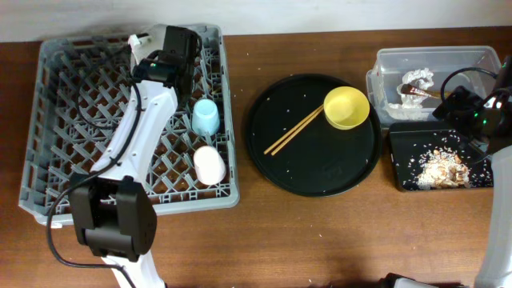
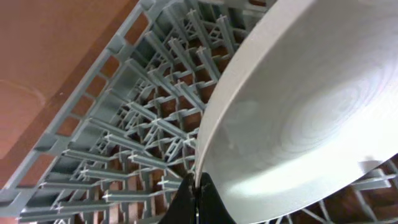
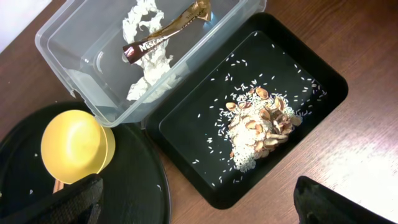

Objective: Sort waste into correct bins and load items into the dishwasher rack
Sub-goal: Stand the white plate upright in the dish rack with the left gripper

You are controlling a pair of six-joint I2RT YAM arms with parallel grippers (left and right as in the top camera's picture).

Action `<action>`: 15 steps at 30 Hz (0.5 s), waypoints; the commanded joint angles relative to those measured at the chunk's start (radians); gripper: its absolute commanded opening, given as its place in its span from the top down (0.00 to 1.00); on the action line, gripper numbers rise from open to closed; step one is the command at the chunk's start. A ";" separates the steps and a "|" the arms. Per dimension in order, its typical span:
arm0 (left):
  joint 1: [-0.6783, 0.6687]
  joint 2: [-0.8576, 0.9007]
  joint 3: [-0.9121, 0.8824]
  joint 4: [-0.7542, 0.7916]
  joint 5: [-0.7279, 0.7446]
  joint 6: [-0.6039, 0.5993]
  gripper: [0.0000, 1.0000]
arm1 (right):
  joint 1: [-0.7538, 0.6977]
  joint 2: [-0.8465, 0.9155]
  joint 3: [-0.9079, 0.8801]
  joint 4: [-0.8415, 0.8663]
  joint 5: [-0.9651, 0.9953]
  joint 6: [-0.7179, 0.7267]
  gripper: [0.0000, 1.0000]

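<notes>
The left gripper point(image 2: 196, 194) pinches the rim of the plate point(image 2: 311, 112), which tilts just over the rack point(image 2: 124, 124). The right gripper point(image 3: 199, 202) hangs over the black tray point(image 3: 186, 134), jaws wide apart and empty.

Overall level: bright and even in all three views.
Source: diffuse, from above.
Shadows: short and soft. A thin dark band lies under the rack point(image 1: 48, 204) on its side toward the near counter edge. The left arm point(image 1: 140, 120) shades the grid beneath it.
Glare: a broad white band on the plate point(image 2: 298, 124), low rim. Faint sheen on the tub point(image 3: 62, 43) wall and the black tray point(image 3: 339, 84) rim.
Focus: the plate is soft, close to the lens. The right fingers point(image 3: 68, 202) are dark and blurred. The tub contents are sharp.
Distortion: the far counter edge runs slightly tilted in the overhead view.
</notes>
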 commanded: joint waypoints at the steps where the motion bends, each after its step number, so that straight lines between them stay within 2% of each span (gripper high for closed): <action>1: -0.004 -0.120 0.001 -0.096 -0.039 -0.020 1.00 | -0.007 -0.015 0.017 0.002 0.019 0.008 0.02; 3: -0.004 -0.196 0.001 -0.227 0.048 -0.081 1.00 | -0.007 -0.015 0.017 0.002 0.019 0.009 0.01; 4: -0.004 -0.199 0.001 -0.267 0.081 -0.081 1.00 | -0.007 -0.015 0.017 0.002 0.019 0.008 0.02; 5: -0.004 -0.199 0.001 -0.353 0.104 -0.153 1.00 | -0.007 -0.015 0.017 0.002 0.019 0.008 0.01; 6: -0.004 -0.199 0.001 -0.377 0.105 -0.170 1.00 | -0.007 -0.015 0.017 0.002 0.019 0.009 0.02; 15: -0.010 -0.185 -0.002 -0.415 0.094 -0.170 1.00 | -0.007 -0.015 0.017 0.002 0.019 0.008 0.02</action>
